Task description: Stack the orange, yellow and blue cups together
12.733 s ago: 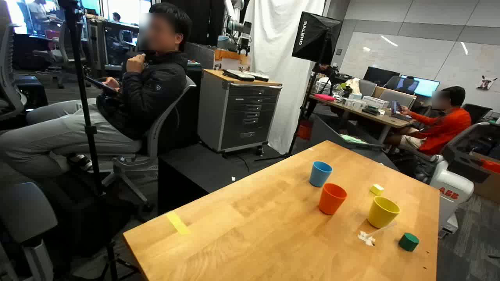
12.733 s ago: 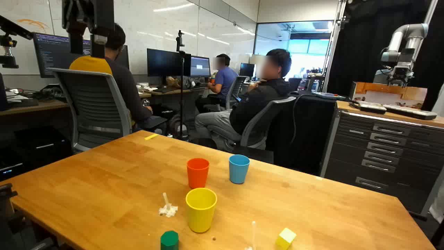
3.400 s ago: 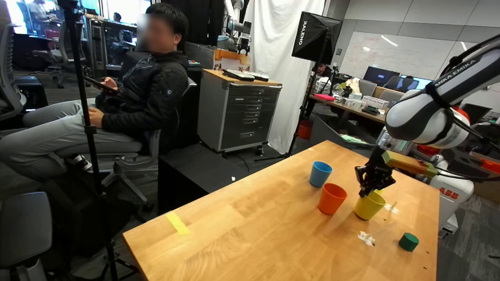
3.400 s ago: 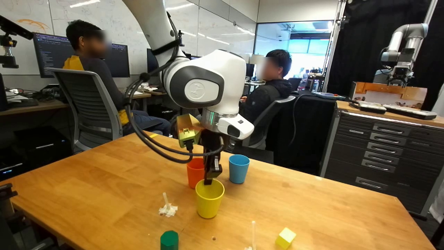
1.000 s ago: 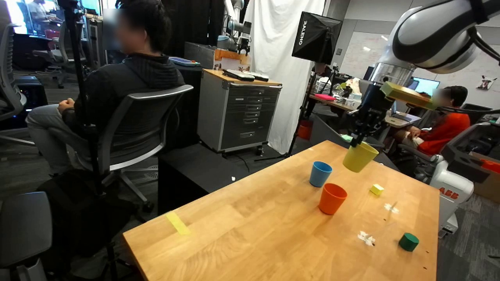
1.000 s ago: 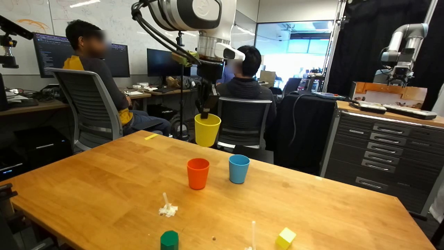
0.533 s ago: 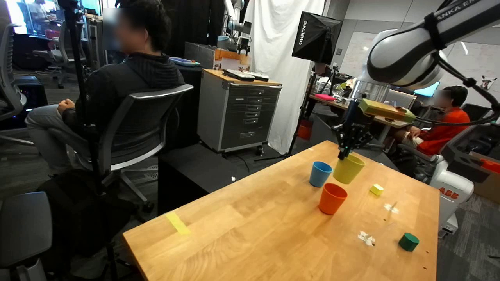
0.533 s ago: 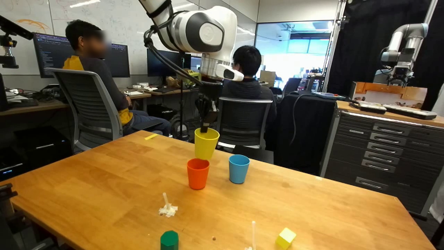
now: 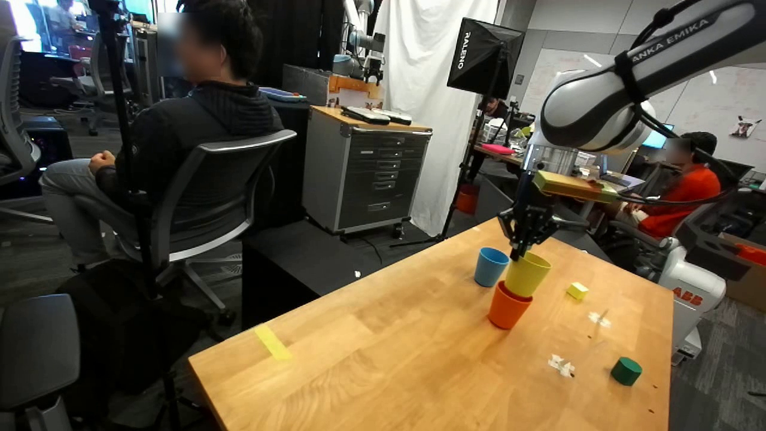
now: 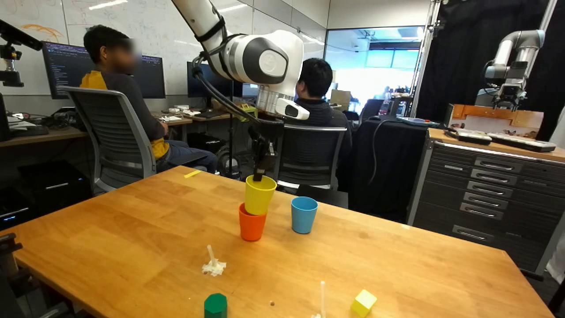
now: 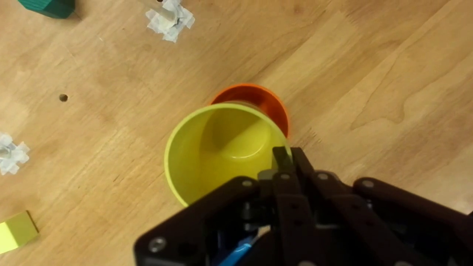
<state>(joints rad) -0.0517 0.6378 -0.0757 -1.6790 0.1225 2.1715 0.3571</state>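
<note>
In both exterior views the yellow cup [image 10: 259, 198] is at the mouth of the orange cup [image 10: 251, 229], its base partly behind the orange rim. How deep it sits I cannot tell. My gripper [image 11: 289, 150] is shut on the yellow cup's rim, one finger inside the wall and one outside. Seen from the wrist, the yellow cup [image 11: 225, 147] covers much of the orange cup [image 11: 271, 107], whose rim shows beyond it. The blue cup [image 9: 491, 267] stands upright on the table, close beside these two. Most of it is hidden in the wrist view.
A pale yellow cube [image 9: 577, 291] and a green block [image 9: 626, 371] lie on the wooden table [image 10: 145, 229]. Two thin pegs, one of them this taped peg [image 10: 212, 266], stick up from the tabletop. The table's edge runs behind the blue cup.
Over the last second my gripper has carried the yellow cup down from above the table to the orange cup's mouth. Earlier the yellow cup stood on the table. Orange and blue cups have stayed put.
</note>
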